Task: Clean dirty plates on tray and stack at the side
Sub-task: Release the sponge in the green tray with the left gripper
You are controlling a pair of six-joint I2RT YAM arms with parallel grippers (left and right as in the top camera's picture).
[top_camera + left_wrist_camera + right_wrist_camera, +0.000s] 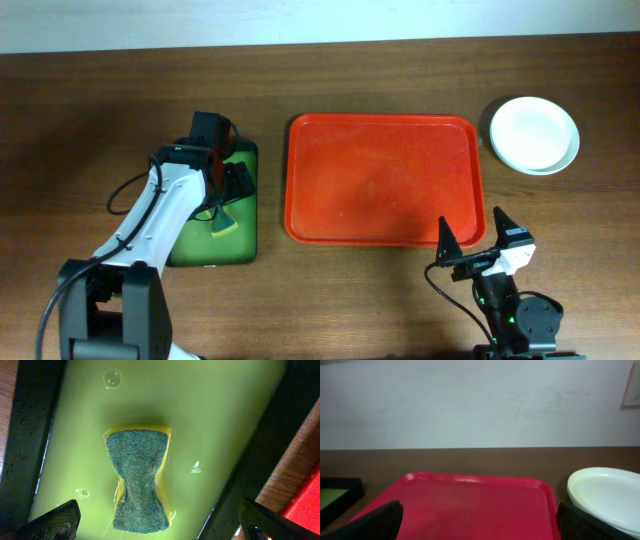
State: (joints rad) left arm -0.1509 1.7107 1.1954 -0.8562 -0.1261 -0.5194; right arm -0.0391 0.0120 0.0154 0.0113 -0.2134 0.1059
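Note:
The red tray (385, 180) lies at the table's middle with nothing on it; it also shows in the right wrist view (470, 505). The plates (534, 134) stand stacked to its right, white one on top, also in the right wrist view (607, 497). My left gripper (222, 190) hangs open over the green tray (210, 250), its fingers (160, 522) wide apart either side of the sponge (140, 480), which lies free in the liquid. My right gripper (478, 240) is open and empty at the red tray's front right corner (480, 520).
The green tray (225, 420) has a dark rim and holds yellow-green liquid. Bare wooden table surrounds both trays. A pale wall stands behind the table's far edge (480, 405).

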